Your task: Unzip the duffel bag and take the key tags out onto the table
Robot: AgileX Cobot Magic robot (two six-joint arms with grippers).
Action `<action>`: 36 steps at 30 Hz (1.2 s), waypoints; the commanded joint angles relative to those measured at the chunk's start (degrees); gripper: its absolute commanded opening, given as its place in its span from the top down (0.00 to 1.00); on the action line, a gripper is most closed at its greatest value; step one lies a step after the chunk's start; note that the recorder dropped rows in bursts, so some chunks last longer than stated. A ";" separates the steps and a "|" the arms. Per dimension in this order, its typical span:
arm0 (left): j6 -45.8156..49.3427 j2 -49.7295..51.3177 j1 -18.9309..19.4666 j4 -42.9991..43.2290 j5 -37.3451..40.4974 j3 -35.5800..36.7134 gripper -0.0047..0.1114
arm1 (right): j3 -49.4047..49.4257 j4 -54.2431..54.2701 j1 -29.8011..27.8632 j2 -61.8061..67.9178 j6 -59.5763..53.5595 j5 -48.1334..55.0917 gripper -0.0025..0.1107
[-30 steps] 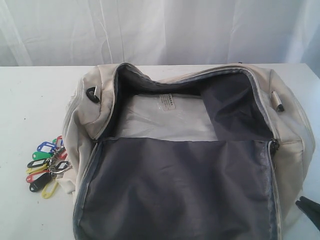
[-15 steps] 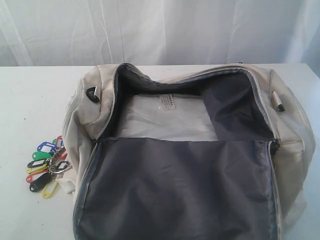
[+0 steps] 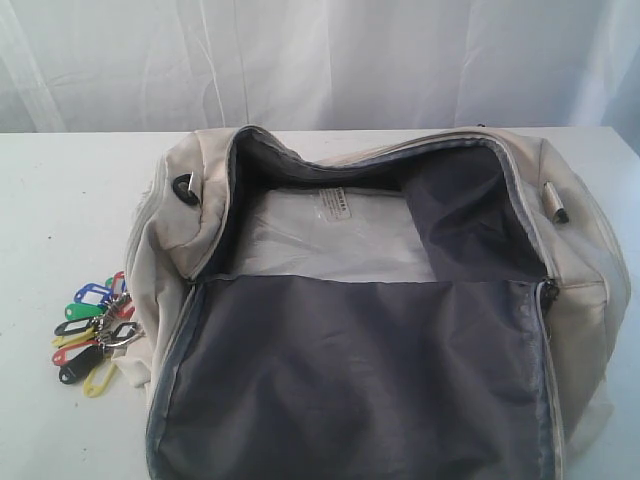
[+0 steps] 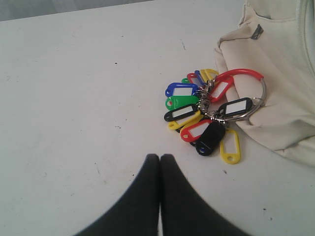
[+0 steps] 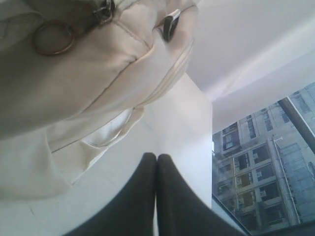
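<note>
The cream duffel bag (image 3: 585,270) lies unzipped on the white table (image 3: 60,190), its top flap folded toward the front and grey lining showing. The key tags (image 3: 92,330) lie on the table against the bag's left end; the left wrist view shows the key tags (image 4: 206,113) fanned out in red, yellow, green, blue and black beside the bag (image 4: 285,73). My left gripper (image 4: 160,157) is almost shut, a short way from the tags. My right gripper (image 5: 156,156) is shut and empty beside the bag's end (image 5: 88,73). Neither gripper shows in the exterior view.
A white curtain (image 3: 320,60) hangs behind the table. A clear plastic sheet (image 3: 335,235) lies inside the bag. In the right wrist view the table's edge (image 5: 212,147) is close, with a window onto buildings (image 5: 261,167) beyond it.
A dark gripper tip at the lower right edge of the exterior view a second ago has gone out of view. The bag and key tags have not moved.
</note>
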 commanded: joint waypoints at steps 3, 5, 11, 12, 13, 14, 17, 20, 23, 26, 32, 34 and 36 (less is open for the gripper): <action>-0.08 -0.25 -0.50 -0.23 -0.02 0.26 0.96 | 0.33 -1.53 -0.40 -0.26 0.22 -0.49 0.98; -0.08 -0.25 -0.50 -0.23 -0.02 0.26 0.96 | 0.33 -1.53 -0.40 -0.26 0.22 -0.49 0.98; -0.08 -0.25 -0.50 -0.23 -0.02 0.26 0.96 | 0.33 -1.53 -0.40 -0.26 0.22 -0.49 0.98; -0.08 -0.25 -0.50 -0.23 -0.02 0.26 0.96 | 0.33 -1.28 -0.40 -0.26 0.32 -0.49 0.98; -0.08 -0.25 -0.50 -0.23 -0.02 0.26 0.96 | 0.33 -1.29 -0.40 -0.26 1.94 -0.49 0.98; -0.08 -0.25 -0.50 -0.23 -0.02 0.26 0.96 | 0.33 -1.29 -0.40 -0.26 5.72 -0.49 0.98; -0.08 -0.25 -0.50 -0.23 -0.02 0.26 0.96 | 0.33 -1.29 -0.40 -0.26 27.56 -0.49 0.98; -0.08 -0.25 -0.50 -0.23 -0.02 0.26 0.96 | 0.33 -1.29 -0.40 -0.26 49.92 -0.49 0.98; -0.08 -0.25 -0.50 -0.23 -0.02 0.26 0.96 | 0.33 -1.29 -0.40 -0.26 60.56 -0.49 0.98; -0.08 -0.25 -0.50 -0.23 -0.02 0.26 0.96 | 0.33 -1.29 -0.40 -0.26 60.83 -0.49 0.98; -0.08 -0.25 -0.50 -0.23 -0.02 0.26 0.96 | 0.33 -1.29 -0.40 -0.26 60.66 -0.49 0.98; -0.08 -0.25 -0.50 -0.23 -0.02 0.26 0.96 | 0.33 -1.29 -0.40 -0.26 59.37 -0.49 0.98; -0.08 -0.25 -0.50 -0.23 -0.02 0.26 0.96 | 0.33 -1.29 -0.40 -0.26 53.73 -0.35 0.98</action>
